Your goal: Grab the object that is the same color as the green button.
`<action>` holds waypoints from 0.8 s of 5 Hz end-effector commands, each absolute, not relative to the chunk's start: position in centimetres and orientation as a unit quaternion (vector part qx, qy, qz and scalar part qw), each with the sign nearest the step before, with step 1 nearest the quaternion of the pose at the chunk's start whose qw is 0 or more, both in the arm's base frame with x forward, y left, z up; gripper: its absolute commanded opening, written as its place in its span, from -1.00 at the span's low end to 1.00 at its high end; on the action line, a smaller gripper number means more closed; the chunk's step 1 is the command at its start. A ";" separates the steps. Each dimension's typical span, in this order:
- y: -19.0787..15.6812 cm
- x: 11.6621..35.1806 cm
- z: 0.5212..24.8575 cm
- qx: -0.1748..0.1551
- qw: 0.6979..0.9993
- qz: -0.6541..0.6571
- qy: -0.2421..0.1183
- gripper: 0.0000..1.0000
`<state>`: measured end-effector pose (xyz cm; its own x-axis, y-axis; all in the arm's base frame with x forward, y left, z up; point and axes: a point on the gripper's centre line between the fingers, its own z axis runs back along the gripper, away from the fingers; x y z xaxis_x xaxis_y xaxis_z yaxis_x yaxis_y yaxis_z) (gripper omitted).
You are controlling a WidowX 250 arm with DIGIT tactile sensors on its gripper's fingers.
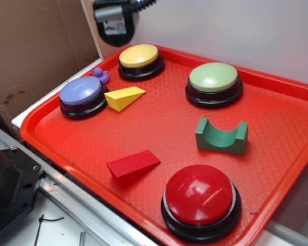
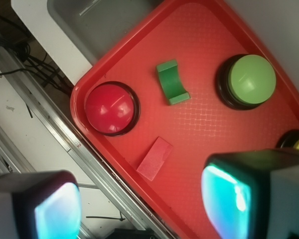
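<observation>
approach step, nothing grasped. gripper (image 2: 142, 201) spread wide and empty, high at the frame's lower edge in the wrist view. green block (image 1: 222, 136) sits right of centre on the red tray (image 1: 282, 113), below the green button (image 1: 214, 78). next: travel over the block, descend, close.

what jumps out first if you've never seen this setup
The bright red tray fills the view, with four big dome buttons on it: red button nearest, green button and yellow button at the back, purple button on the left. A dark green notched block sits between the green and red buttons.
</observation>
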<state>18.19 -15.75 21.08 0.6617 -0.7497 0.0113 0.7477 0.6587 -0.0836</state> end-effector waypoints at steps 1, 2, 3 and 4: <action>-17.6 17.4 19.0 -0.040 0.908 -0.417 0.011 1.00; -17.0 20.3 18.6 -0.032 0.911 -0.411 0.006 1.00; -16.6 22.0 16.4 -0.006 0.907 -0.419 0.030 1.00; -16.1 22.7 14.2 0.010 0.898 -0.439 0.038 1.00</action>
<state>23.86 -15.82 13.41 0.6112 -0.7837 -0.1105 0.7865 0.6171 -0.0266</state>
